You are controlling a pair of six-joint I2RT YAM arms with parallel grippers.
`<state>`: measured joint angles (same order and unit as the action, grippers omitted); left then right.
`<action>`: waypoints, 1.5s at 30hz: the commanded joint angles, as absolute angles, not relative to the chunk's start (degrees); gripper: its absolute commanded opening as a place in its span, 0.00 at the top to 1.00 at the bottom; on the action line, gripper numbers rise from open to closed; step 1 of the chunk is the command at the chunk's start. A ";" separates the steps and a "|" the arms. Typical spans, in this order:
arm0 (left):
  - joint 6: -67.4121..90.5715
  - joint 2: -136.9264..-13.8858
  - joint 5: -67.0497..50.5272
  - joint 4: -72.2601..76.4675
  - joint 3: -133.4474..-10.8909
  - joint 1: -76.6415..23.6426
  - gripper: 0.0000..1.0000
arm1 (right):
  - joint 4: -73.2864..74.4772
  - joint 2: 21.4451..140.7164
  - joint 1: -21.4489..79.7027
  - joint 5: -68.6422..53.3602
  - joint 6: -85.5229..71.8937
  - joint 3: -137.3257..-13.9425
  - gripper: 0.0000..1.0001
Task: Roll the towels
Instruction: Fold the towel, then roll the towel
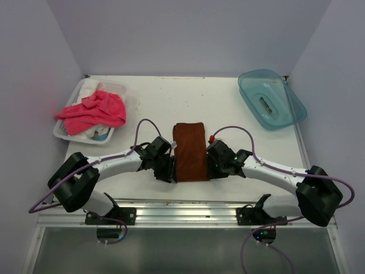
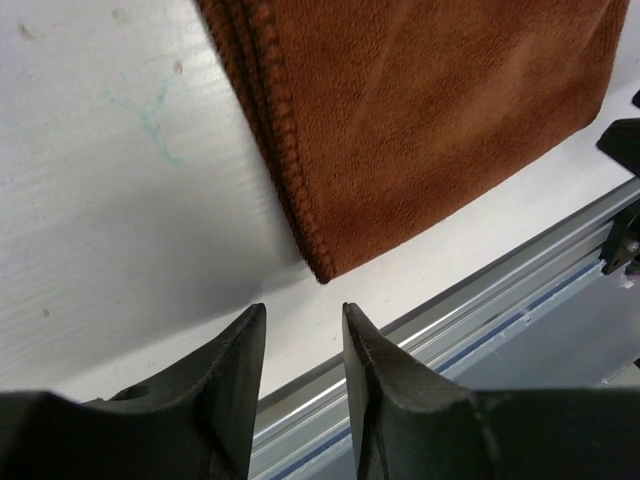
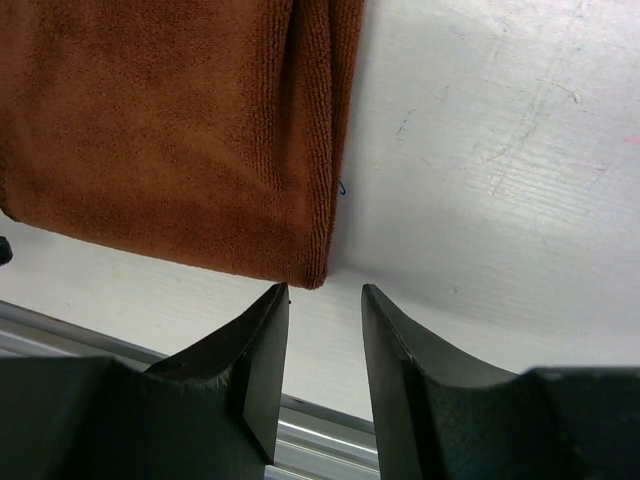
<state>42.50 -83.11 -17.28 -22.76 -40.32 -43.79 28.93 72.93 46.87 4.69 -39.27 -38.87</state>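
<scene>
The rust-brown towel [image 1: 190, 151] lies folded flat as a long strip on the white table, its near end between my two grippers. My left gripper [image 1: 169, 171] is open and empty just left of the towel's near left corner [image 2: 325, 270]. My right gripper [image 1: 213, 170] is open and empty just right of the near right corner [image 3: 310, 275]. Neither gripper touches the cloth. The pink-red towel [image 1: 94, 109] lies crumpled on top of the white basket at the back left.
The white basket [image 1: 65, 132] holds white cloths under the pink towel. A clear teal bin [image 1: 271, 99] stands at the back right. An aluminium rail [image 1: 188, 208] runs along the table's near edge, close on the near side of both grippers.
</scene>
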 commanded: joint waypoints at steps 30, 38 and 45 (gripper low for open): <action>44.03 -87.01 -16.61 -17.93 -41.92 -44.65 1.00 | 22.41 78.75 48.25 3.08 -39.11 -37.27 0.68; 44.38 -86.92 -16.08 -18.02 -42.28 -44.65 1.00 | 21.80 77.79 48.34 3.34 -40.69 -35.77 0.74; 45.00 -86.05 -15.82 -18.63 -42.89 -44.65 1.00 | 23.29 75.51 48.34 3.60 -41.13 -36.30 0.89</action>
<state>44.05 -87.85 -17.52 -17.87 -40.71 -44.38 21.67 77.69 48.18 1.96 -40.58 -36.71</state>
